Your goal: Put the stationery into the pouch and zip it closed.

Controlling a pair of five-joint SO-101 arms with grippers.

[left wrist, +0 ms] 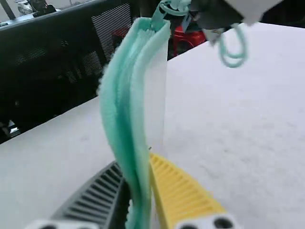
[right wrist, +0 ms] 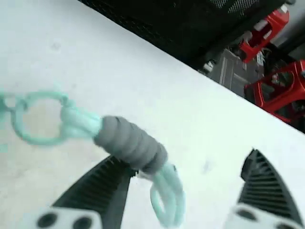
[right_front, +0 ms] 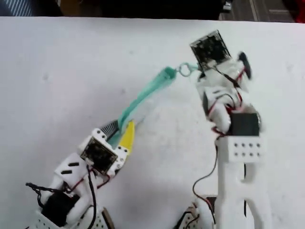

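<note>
A white table (right_front: 57,71) with dark mesh fencing (left wrist: 57,62) beyond it. The left claw (left wrist: 138,195) is clamped on one end of the teal pouch (right_front: 143,98), which stretches on edge toward the right claw (right wrist: 183,160). That claw's fingers stand wide apart. The zip pull's grey bead (right wrist: 131,143) rests against one finger, possibly hooked there.

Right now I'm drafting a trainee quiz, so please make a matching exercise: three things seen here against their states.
Things:
1. teal mesh fabric pouch
2. gray wrapped cord knot on the teal pull cord
3. black-fingered right gripper

States:
A. open
B. at one black finger's tip
C. clamped at one end in the gray-and-yellow-fingered left gripper

Pairs: 1-C; 2-B; 3-A
</note>
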